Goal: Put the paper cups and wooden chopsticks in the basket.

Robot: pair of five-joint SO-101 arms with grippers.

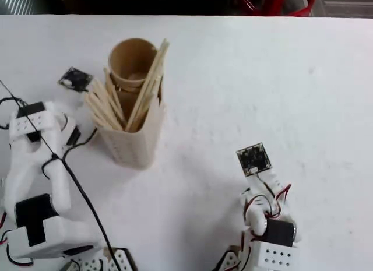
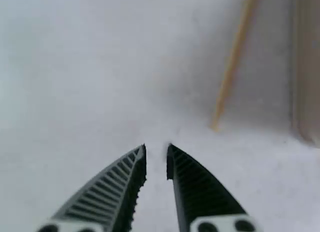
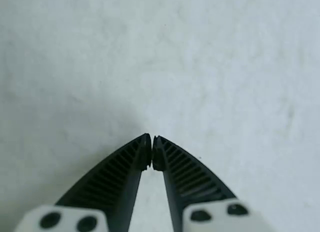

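While cups point(image 1: 131, 61) and chopsticks point(image 1: 145, 84) stand in the basket point(image 1: 137, 145), both jaws are empty.
The left jaws gape slightly, a light, stiff chopstick point(image 2: 231, 67) just ahead, probably best pinched mid-length; the right jaws meet.

1. L arm point(image 1: 35, 166): white w/ black motor blocks, at the near-left side in the high view. It is folded, w/ the wrist end pointing away from the base.
2. L wrist cam board point(image 1: 74, 80): small dark square at the far tip of the L arm.
3. L gripper point(image 2: 156, 156): black ribbed fingers point(image 2: 115, 192) pointing down. Tips are a narrow gap apart, nothing between them.
4. R arm point(image 1: 268, 230): white, at the near-right side, compact and tucked in close to its base.
5. R wrist cam board point(image 1: 253, 158): dark square at the far end of the R arm.
6. R gripper point(image 3: 151, 153): pointing down, ribbed tips pressed together, nothing held.
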